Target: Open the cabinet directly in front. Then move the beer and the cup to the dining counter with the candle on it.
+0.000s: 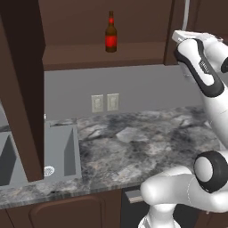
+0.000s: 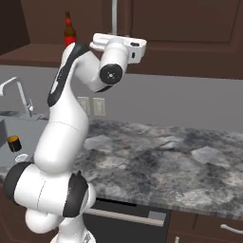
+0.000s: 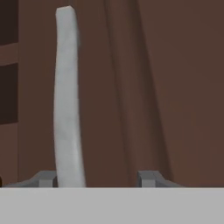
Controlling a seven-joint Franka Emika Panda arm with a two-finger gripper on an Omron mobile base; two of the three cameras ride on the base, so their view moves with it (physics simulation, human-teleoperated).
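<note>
1. The cabinet (image 1: 102, 55), a dark brown wooden wall unit, spans the top of the left base view. Its left door (image 1: 22, 89) stands swung open and runs down the left side of that frame, uncovering the shelf (image 1: 102, 50) inside.
2. The beer (image 1: 111, 33), a small brown bottle with a red label and red neck band, stands upright on the shelf at upper centre of the left base view. In the right base view it shows at upper left (image 2: 70, 32), partly behind the arm.
3. The right door (image 3: 175, 87) is closed. Its long silver bar handle (image 3: 68, 100) runs top to bottom, left of centre in the hand view, and in the right base view it rises (image 2: 114, 16) straight above the hand.
4. The hand (image 3: 98, 178) is held up at the foot of this handle. Its two fingertips stand apart; the left fingertip (image 3: 46, 178) is just beside the bar, and the bar lies between the two, close to the left one. Whether either fingertip touches the bar cannot be told, but the hand does not grip it.
5. Below the cabinet is a grey wall with two pale outlets (image 1: 105, 103).
6. A grey marbled tabletop (image 1: 142, 147) fills the middle of both base views. A sink (image 1: 62, 153) is set into it at the left, with a tap (image 2: 16, 92).
7. A small black-and-orange cylinder (image 2: 14, 142) sits at the left edge of the right base view.
</note>
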